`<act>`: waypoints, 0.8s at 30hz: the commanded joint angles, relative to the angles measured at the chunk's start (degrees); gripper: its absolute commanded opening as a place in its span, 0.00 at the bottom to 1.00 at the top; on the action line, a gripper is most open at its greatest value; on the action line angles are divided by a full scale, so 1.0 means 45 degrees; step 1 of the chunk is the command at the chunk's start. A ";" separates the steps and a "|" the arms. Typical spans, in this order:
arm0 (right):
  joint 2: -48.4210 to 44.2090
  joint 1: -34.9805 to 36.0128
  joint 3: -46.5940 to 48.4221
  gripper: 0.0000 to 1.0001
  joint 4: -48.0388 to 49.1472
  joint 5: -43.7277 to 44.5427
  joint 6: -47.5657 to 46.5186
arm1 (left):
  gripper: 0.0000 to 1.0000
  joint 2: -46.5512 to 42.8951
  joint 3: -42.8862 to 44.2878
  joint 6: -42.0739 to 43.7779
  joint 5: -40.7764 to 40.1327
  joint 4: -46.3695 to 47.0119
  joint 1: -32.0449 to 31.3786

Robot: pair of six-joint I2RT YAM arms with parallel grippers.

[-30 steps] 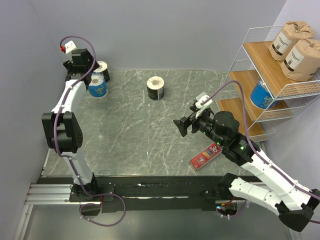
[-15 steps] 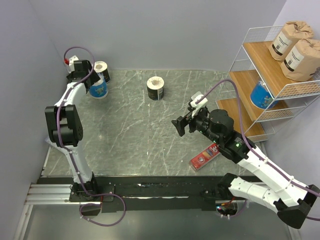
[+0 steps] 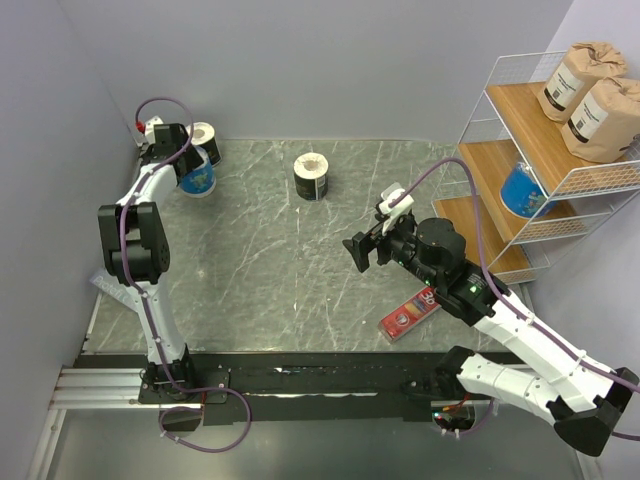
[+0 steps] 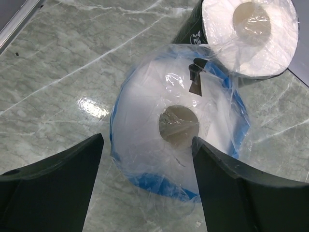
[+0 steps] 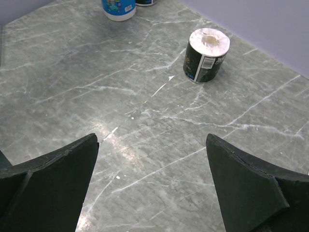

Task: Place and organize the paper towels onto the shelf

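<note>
A blue paper towel roll [image 3: 197, 178] stands at the far left of the table, touching a black roll with a white top [image 3: 206, 139]. My left gripper [image 3: 181, 160] hovers open over the blue roll [image 4: 178, 140], one finger past its edge and the other over its middle, apart from it. The black roll [image 4: 248, 36] is just beyond. A second black roll [image 3: 312, 176] stands mid-table at the back. My right gripper [image 3: 362, 250] is open and empty over the table, facing that roll [image 5: 206, 48]. The shelf [image 3: 520, 112] at the right holds two brown bags [image 3: 590, 95] on top and a blue roll [image 3: 522, 190] on the middle tier.
A flat red box [image 3: 412, 312] lies on the table by my right arm. Grey walls close the back and left sides. The shelf's lowest tier [image 3: 452, 215] is partly hidden behind my right arm.
My left arm has come down at the far left corner, bringing its gripper over the blue roll. My right gripper shifted slightly left, then stayed still.
</note>
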 commanded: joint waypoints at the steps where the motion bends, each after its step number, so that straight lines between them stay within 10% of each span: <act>1: -0.0037 0.0083 0.0304 1.00 0.0554 0.0172 -0.0091 | 0.82 -0.0011 0.0173 -0.0179 -0.0655 -0.0187 0.0047; 24: 0.0139 0.0083 0.0226 1.00 0.0768 0.0172 -0.0209 | 0.82 0.0163 0.0718 -0.0295 -0.0438 0.0148 0.0184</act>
